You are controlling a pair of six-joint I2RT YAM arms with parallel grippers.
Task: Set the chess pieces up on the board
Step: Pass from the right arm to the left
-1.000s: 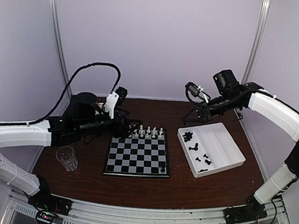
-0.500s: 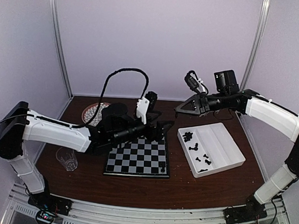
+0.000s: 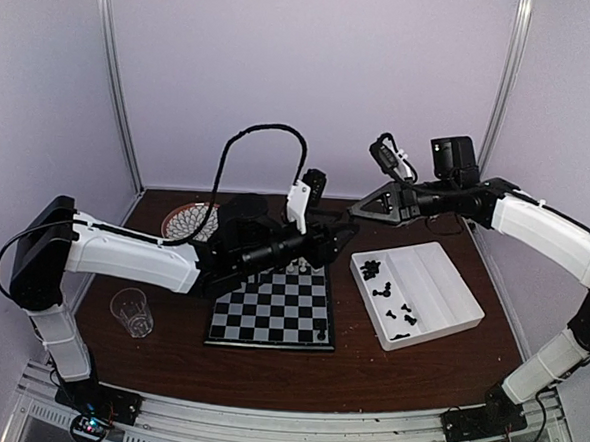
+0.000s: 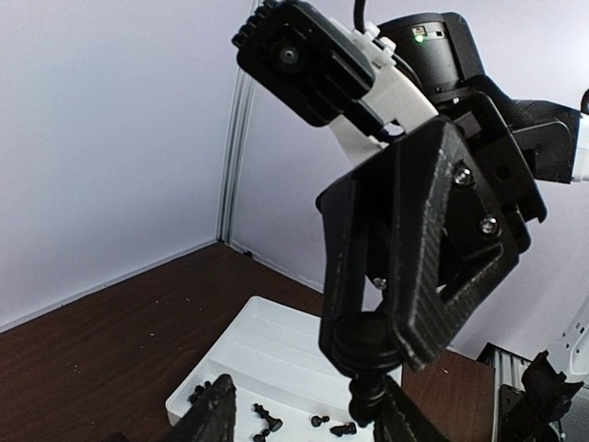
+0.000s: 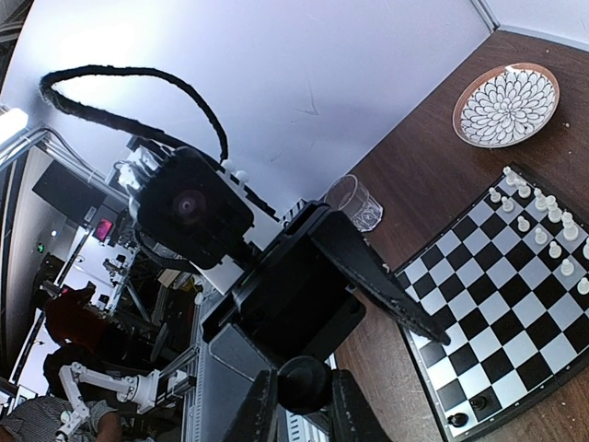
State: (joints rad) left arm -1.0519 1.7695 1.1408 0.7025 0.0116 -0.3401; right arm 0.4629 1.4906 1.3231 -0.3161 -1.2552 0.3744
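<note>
Black-fingered, the left gripper has crossed the board within the last second. It was beside the far left corner then, and now it hangs just past the far right corner, with the left arm stretched over the board's far rows. Its jaws stood wider a second ago and have narrowed, though they remain apart. The right gripper has lifted meanwhile from an already high spot to a slightly higher one facing the left one. Its jaws are closed on a small black piece, as before.

That piece hangs base-up from the right fingertips, and its lower end reaches down between the two left fingers. It sits nearer one finger than the other, and I cannot tell whether it touches either.

Only the left wrist view shows this overlap. From the top camera the two grippers merge into one dark mass beyond the board's far right corner, and the piece cannot be made out. The right wrist view shows the piece's round base between its own fingers, and past it the board with white pieces on the far rows. It also shows two dark pieces at the near right corner, which from above look like one blob. Loose black pieces lie in the white tray to the right of the board. A glass stands to its left and a patterned plate lies beyond its far left corner.
</note>
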